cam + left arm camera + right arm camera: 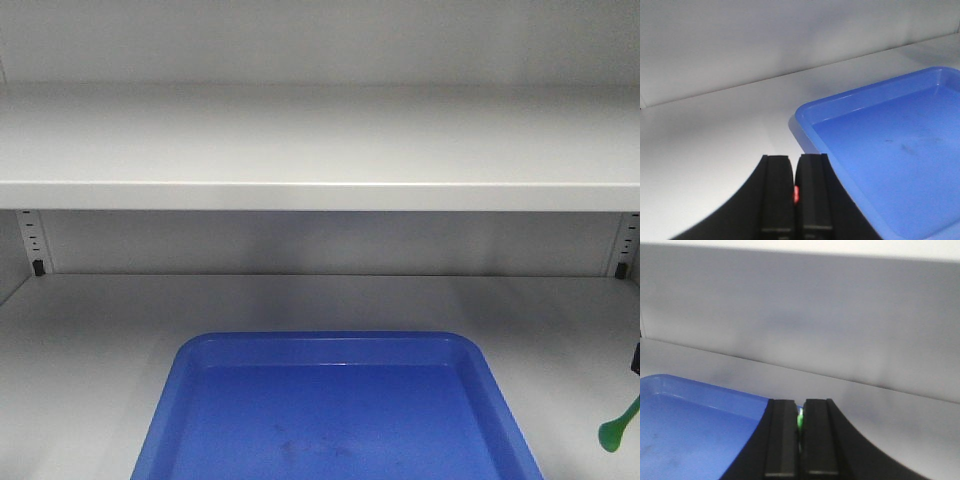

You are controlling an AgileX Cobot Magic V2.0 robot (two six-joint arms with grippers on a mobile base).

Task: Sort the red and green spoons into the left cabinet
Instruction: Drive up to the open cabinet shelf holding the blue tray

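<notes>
Now, on the lower shelf of the grey cabinet, one blue tray with faint dark smudges on its floor, flanked by two pincers: left gripper clamped narrowly on one red spoon, right gripper clamped on one green spoon hanging right of the tray.

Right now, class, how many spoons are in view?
2. The green spoon is held in the right gripper, beside the blue tray; the red spoon, mostly hidden, sits in the left gripper.

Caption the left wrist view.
Left jaws pinch the red spoon over the grey cabinet shelf, beside the blue tray.
</notes>
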